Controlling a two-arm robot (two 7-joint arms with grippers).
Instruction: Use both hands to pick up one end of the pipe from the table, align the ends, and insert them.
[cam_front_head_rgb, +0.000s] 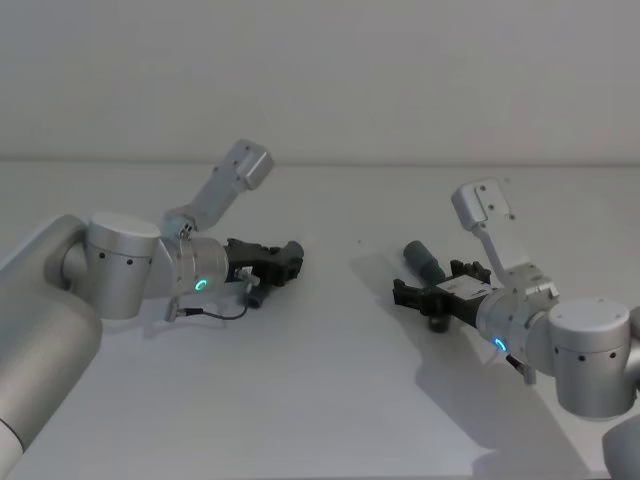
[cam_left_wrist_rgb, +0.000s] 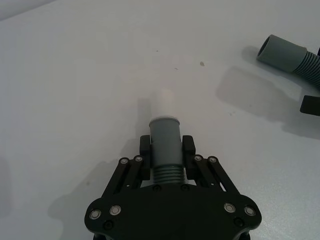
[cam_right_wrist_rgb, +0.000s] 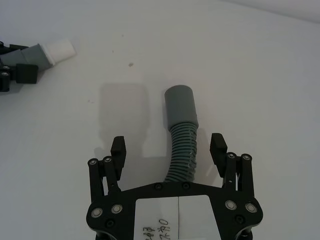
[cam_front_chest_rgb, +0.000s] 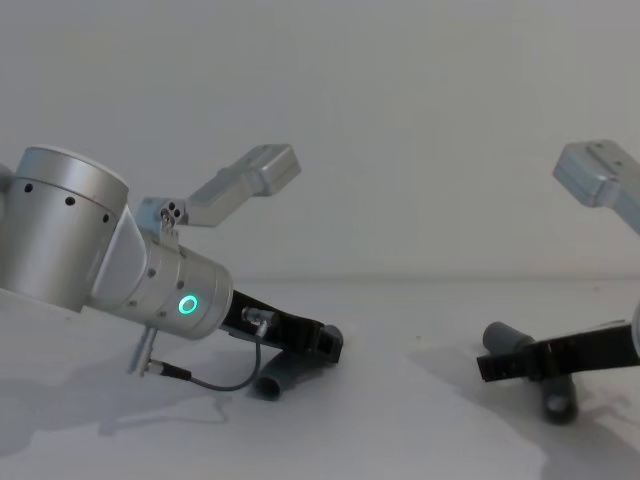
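Your left gripper's (cam_left_wrist_rgb: 166, 150) two fingers (cam_left_wrist_rgb: 188, 146) are clamped on one hose piece (cam_left_wrist_rgb: 165, 132), its white tip (cam_left_wrist_rgb: 165, 102) sticking out ahead. Your right gripper's (cam_right_wrist_rgb: 168, 146) two fingers (cam_right_wrist_rgb: 118, 148) stand apart, either side of the second hose piece (cam_right_wrist_rgb: 181, 107), which lies on the table (cam_right_wrist_rgb: 250, 60), well apart from the first.

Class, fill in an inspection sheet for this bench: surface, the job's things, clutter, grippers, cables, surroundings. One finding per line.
Surface: matt white-grey table, with a few tiny dark specks.
Job's things: dark grey ribbed hose piece with white tip, held; dark grey ribbed hose piece with wide sleeve, lying on the table, apart from the first.
Clutter: nothing seen.
Grippers: left gripper shut on the white-tipped piece behind its collar; right gripper open, fingers either side of the sleeved piece, not touching it.
Cables: thin black cable loops below the left wrist.
Surroundings: plain pale wall.
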